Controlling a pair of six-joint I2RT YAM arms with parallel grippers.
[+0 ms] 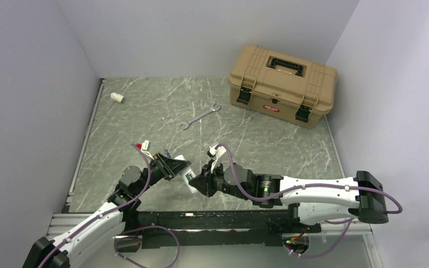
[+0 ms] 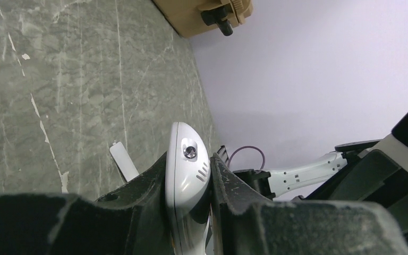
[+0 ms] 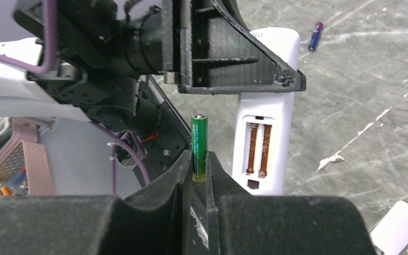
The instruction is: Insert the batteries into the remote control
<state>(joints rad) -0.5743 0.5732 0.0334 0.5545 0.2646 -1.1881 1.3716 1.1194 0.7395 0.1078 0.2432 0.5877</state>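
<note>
Your left jaws are clamped on the slim white plastic remote control (image 3: 284, 138), which sits near 6 o'clock over the grey marbled surface (image 1: 145, 111) in the top view. Its rectangular battery recess (image 3: 259, 149) faces your right wrist camera, and both bays stand bare down to their copper springs. Your right jaws pinch the thin green cylindrical battery (image 3: 199, 146) by its lower end. It stands upright just beside the recess, at its 9 o'clock, not touching it. The dark blue-purple battery (image 3: 315, 35) lies on the surface at 1 o'clock in that view, and a small loose white plastic tab (image 3: 398, 226) lies at 4 o'clock. From the top, the tan plastic toolbox (image 1: 282, 84) sits at 1 o'clock with its lid down, so you cannot see its contents. The metal wrench (image 1: 199, 116) lies at 12 and the short white tube stub (image 1: 117, 97) at 11.
</note>
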